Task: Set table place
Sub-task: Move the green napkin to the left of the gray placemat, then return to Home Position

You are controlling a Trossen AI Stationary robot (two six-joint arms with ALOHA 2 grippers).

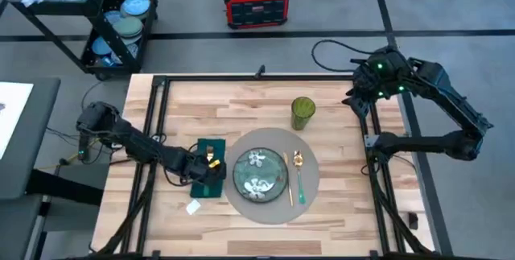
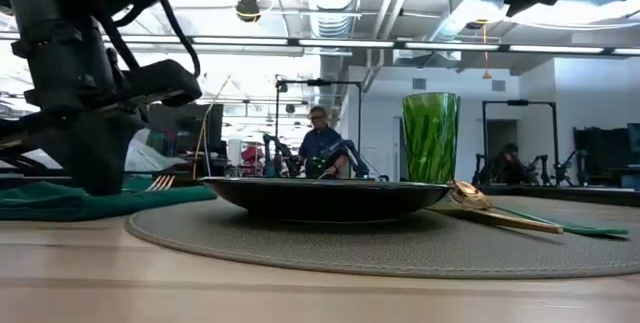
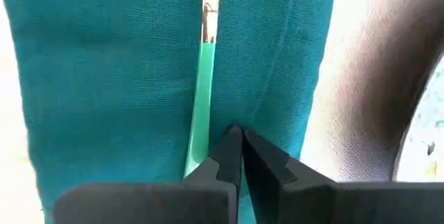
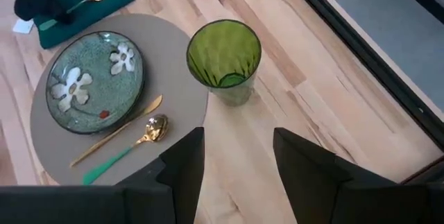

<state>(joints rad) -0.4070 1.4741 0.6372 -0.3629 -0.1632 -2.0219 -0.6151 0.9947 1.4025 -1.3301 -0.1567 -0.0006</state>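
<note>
Round grey placemat (image 1: 269,205) lies near the middle of the light wooden surface (image 1: 338,228), toward the front edge in the high view. Floral grey-green plate (image 1: 259,172) sits on the placemat, left of its centre. On the mat just right of the plate: a gold knife (image 1: 290,178) and a gold spoon with green handle (image 1: 299,175), lying side by side, roughly parallel. Green ribbed glass (image 1: 302,113) stands upright on the bare wood just beyond the placemat's far right edge (touching the mat or not, cannot tell).

Dark green napkin (image 1: 209,169) lies flat just left of the placemat, long side running front to back. A fork with green handle (image 3: 201,106) lies on it, gold tines pointing to the far side.

Left hand (image 1: 211,173) is down low over the napkin; in its wrist view the fingertips (image 3: 232,144) are pinched together, no gap, right beside the fork handle and not around it. Right hand (image 4: 236,156) is raised above the far right corner of the surface, fingers wide apart, holding nothing, well apart from the glass.

Small white tag (image 1: 193,207) on the wood in front of the napkin. Off the surface: dark wheeled cart (image 1: 113,26) with dishes, red box (image 1: 256,1) on the floor. A seated person (image 2: 320,148) shows far back in the low view.
</note>
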